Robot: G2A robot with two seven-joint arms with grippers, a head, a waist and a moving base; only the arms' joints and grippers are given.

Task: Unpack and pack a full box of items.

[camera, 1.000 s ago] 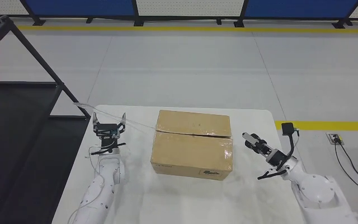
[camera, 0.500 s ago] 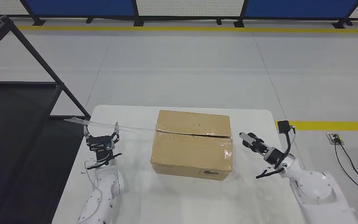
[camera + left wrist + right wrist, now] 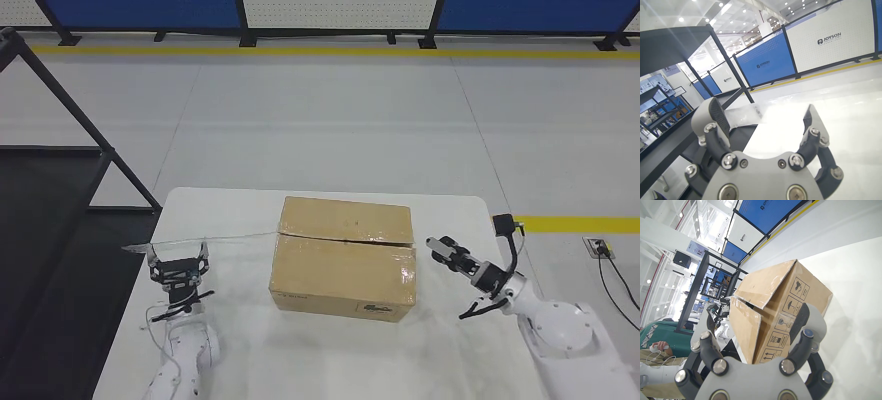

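A brown cardboard box (image 3: 345,255) stands mid-table, its top flaps meeting at a seam; in the right wrist view the box (image 3: 783,294) shows its flaps slightly parted. A thin strip of clear tape (image 3: 240,236) runs from that seam out to my left gripper (image 3: 178,262) near the table's left edge. That gripper (image 3: 762,108) is open, with the tape (image 3: 743,117) stuck to one finger pad. My right gripper (image 3: 445,250) hovers just right of the box. It (image 3: 757,311) is open, with the printed end of the box just ahead of its fingers.
The white table (image 3: 250,350) has bare room in front of the box and on both sides. A black metal rack (image 3: 60,170) stands just off the table's left edge. Blue and white partitions (image 3: 340,12) line the far floor.
My left gripper has drawn back toward the near left, pulling the tape strip with it. The right gripper has edged slightly closer to the box.
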